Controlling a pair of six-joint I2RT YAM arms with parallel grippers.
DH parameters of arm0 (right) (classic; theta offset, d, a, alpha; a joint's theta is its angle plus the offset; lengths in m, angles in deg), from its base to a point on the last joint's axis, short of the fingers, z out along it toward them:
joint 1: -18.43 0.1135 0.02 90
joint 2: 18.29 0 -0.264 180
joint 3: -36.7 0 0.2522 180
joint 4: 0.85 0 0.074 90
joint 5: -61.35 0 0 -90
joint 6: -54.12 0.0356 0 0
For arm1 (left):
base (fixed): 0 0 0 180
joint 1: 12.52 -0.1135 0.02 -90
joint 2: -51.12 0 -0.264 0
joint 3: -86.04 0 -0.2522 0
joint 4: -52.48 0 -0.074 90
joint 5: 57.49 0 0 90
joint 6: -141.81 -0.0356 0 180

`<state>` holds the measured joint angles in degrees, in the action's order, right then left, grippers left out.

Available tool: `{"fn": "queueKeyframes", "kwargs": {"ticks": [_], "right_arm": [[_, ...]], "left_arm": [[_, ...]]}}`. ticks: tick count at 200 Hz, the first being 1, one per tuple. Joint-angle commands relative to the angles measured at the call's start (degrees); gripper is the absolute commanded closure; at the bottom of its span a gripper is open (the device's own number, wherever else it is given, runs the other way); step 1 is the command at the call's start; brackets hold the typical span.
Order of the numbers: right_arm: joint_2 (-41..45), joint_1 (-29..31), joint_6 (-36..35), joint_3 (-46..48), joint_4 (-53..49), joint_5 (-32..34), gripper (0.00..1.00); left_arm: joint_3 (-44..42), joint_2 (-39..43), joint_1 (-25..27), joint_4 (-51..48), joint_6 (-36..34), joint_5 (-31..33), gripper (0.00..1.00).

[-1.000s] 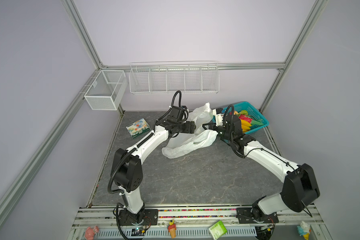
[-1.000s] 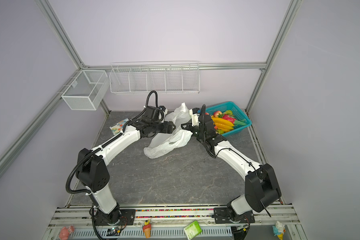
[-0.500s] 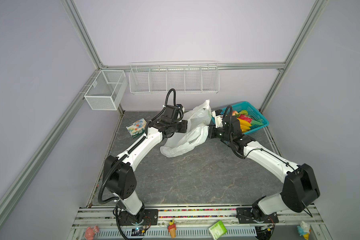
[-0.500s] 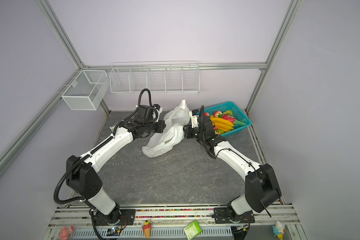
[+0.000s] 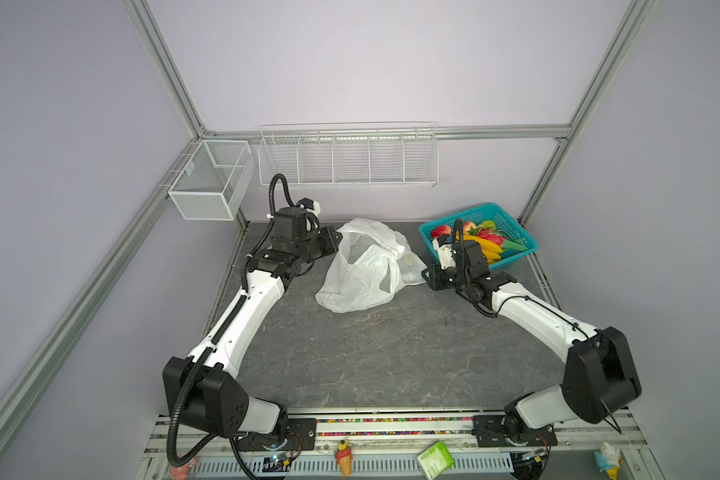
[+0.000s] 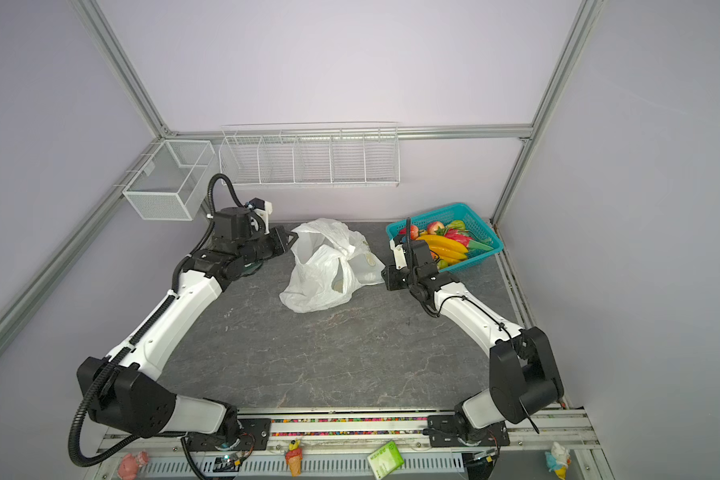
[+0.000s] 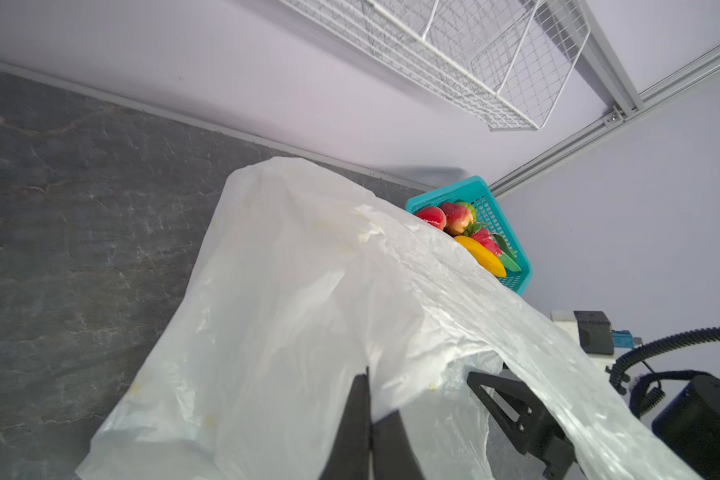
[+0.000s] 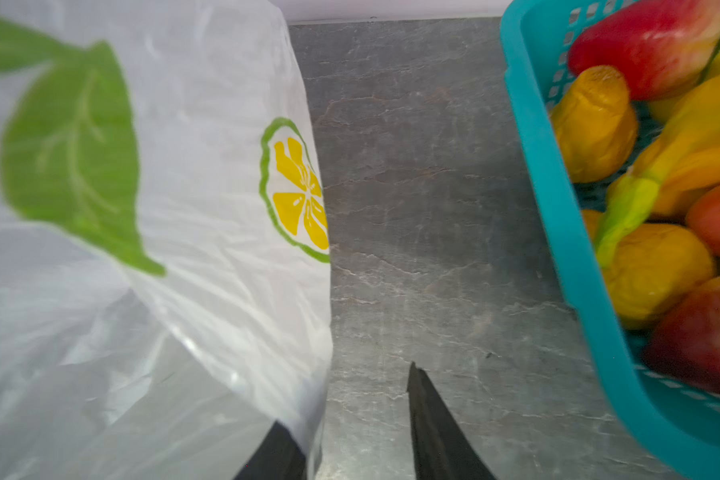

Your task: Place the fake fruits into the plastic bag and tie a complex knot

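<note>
The plastic bag (image 5: 362, 270) (image 6: 325, 270) stands crumpled at the back middle of the table, its mouth gaping upward. My left gripper (image 5: 337, 239) (image 7: 368, 395) is shut on the bag's left rim, with film (image 7: 308, 291) pinched between the jaws. My right gripper (image 5: 427, 276) (image 8: 350, 399) is open at the bag's right side. The lemon-printed film (image 8: 142, 249) drapes over one finger and nothing is held. The fake fruits (image 5: 481, 243) (image 6: 445, 245) (image 8: 649, 166) lie in the teal basket (image 5: 512, 259) at the back right. No knot is in view.
A white wire rack (image 5: 348, 156) hangs on the back wall and a mesh bin (image 5: 208, 183) on the left frame. Ice-cream figurines (image 5: 344, 455) and a green box (image 5: 435, 459) sit on the front rail. Bare grey tabletop (image 5: 371, 353) lies in front of the bag.
My left gripper shut on the bag's rim and drew it leftward, opening the mouth. My right gripper opened and released the bag.
</note>
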<state>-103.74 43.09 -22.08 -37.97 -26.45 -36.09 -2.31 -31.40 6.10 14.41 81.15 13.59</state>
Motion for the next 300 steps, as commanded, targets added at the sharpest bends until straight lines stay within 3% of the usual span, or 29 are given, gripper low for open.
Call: {"fn": "queueKeyframes", "kwargs": {"ticks": [1,17,44,65,92,111,140,164,203,237,300], "right_arm": [[-0.99,0.91,-6.38,-2.44,0.04,-7.34,0.46],[-1.12,2.24,-10.16,-3.61,1.06,-7.43,0.27],[-4.01,2.86,-15.35,-6.58,5.52,-8.40,0.08],[-9.14,1.83,-14.45,-13.22,5.83,-8.70,0.08],[-15.30,-2.58,-4.47,-22.14,1.20,-11.73,0.14],[-15.88,-5.90,0.37,-20.36,1.77,-17.11,0.16],[-10.70,-5.82,-2.82,-14.47,-2.61,-18.69,0.11],[-3.74,-5.95,-4.65,-9.75,-8.40,-12.36,0.07],[2.09,-7.27,-5.57,-7.56,-16.84,6.95,0.06],[-3.74,-8.94,-3.63,-15.74,-22.41,14.32,0.09],[-19.84,-8.98,-2.59,-32.02,-27.83,18.80,0.20]], "left_arm": [[1.44,-1.74,0.07,-3.00,1.57,-1.65,1.00],[1.89,-2.55,0.41,-2.89,2.66,-3.45,1.00],[1.42,-3.53,1.13,-1.37,4.70,-5.23,1.00],[0.97,-3.60,1.11,-1.06,4.33,-5.60,1.00],[0.83,-3.62,1.10,-3.11,1.59,-2.86,1.00],[0.17,-4.12,1.08,-3.19,2.96,-0.90,1.00],[-2.23,-4.79,0.74,0.21,7.99,-0.21,1.00],[-3.66,-5.43,-0.48,2.69,12.02,-2.07,1.00],[-4.57,-4.77,-0.93,3.57,12.55,-2.43,1.00],[-5.35,-3.80,-0.85,4.16,12.50,-2.56,1.00],[-5.83,-2.34,-0.85,4.51,11.84,-1.60,1.00]]}}
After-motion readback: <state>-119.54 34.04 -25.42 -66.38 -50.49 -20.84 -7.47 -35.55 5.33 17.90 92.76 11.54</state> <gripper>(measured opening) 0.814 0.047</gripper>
